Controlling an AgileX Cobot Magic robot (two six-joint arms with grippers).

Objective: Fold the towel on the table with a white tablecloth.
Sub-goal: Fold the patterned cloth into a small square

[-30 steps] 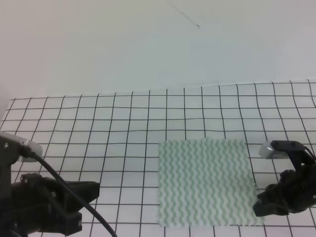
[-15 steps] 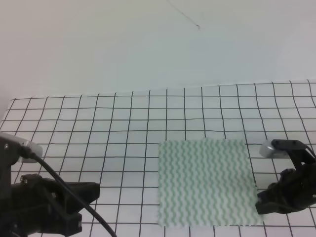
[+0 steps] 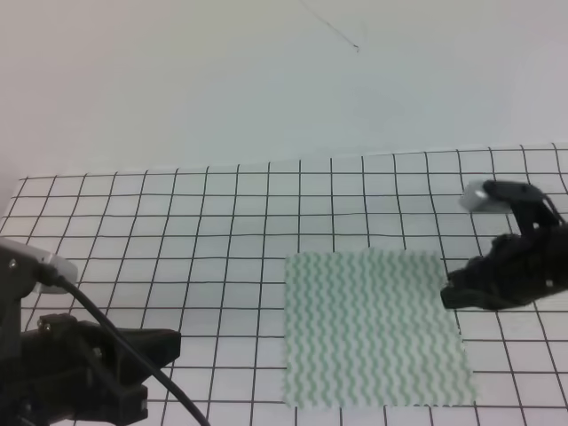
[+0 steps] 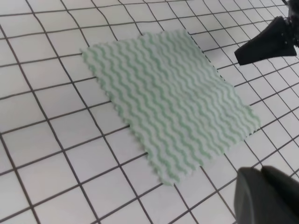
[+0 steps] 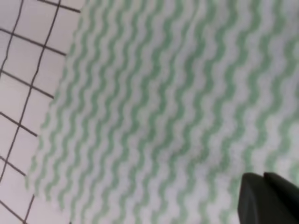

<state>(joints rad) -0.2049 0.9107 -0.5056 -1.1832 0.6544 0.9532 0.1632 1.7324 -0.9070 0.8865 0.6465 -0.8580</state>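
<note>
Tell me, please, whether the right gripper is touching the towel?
Apart: in the left wrist view, the right gripper hangs beside the towel, bare tablecloth between them.

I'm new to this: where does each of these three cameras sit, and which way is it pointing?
Exterior high: mounted above the near edge, looking down and across the table toward the wall; the left gripper and right gripper both show.
Left wrist: rides on the left arm, looking down and across the towel; a dark bit of its own gripper shows at bottom right, the right gripper at top right.
Right wrist: on the right arm, close above the towel; its own gripper is at bottom right.
All three share the towel.
</note>
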